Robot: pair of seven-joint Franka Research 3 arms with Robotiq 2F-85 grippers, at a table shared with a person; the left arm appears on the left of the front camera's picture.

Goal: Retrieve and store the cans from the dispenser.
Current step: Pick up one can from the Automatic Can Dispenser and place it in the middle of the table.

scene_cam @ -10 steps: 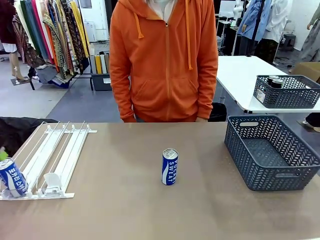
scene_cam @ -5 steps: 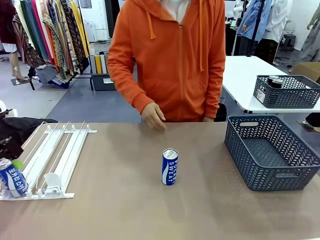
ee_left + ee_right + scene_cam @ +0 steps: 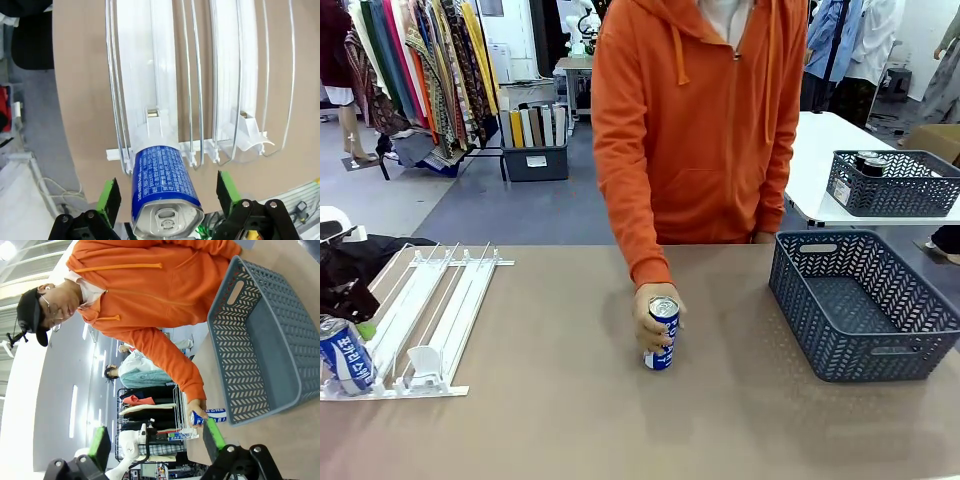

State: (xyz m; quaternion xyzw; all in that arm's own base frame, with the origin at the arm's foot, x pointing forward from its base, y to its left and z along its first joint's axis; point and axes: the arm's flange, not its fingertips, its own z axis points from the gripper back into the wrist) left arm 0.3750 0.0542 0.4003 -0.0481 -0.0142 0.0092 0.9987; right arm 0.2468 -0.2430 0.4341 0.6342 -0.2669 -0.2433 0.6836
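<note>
A blue-and-white can point(image 3: 162, 182) stands at the low end of the white dispenser point(image 3: 435, 305), in its leftmost lane. My left gripper point(image 3: 167, 200) is open around this can, a green pad point(image 3: 111, 196) on each side with small gaps. The same can point(image 3: 346, 358) and one green pad point(image 3: 365, 328) appear at the front view's left edge. A second blue-and-white can point(image 3: 661, 338) stands upright mid-table, and the person's hand point(image 3: 648, 318) is wrapped around it. My right gripper point(image 3: 157, 440) hangs open and empty in the air, far from this can point(image 3: 210, 416).
A dark grey lattice basket point(image 3: 865, 305) sits on the table's right side with nothing visible inside. A similar basket point(image 3: 895, 185) holding dark cans stands on a white table behind. The person in an orange hoodie point(image 3: 705, 130) leans over the far edge.
The person has stepped right, leaned in and closed a hand around the middle can. My left gripper has come in around the can at the dispenser's end.
</note>
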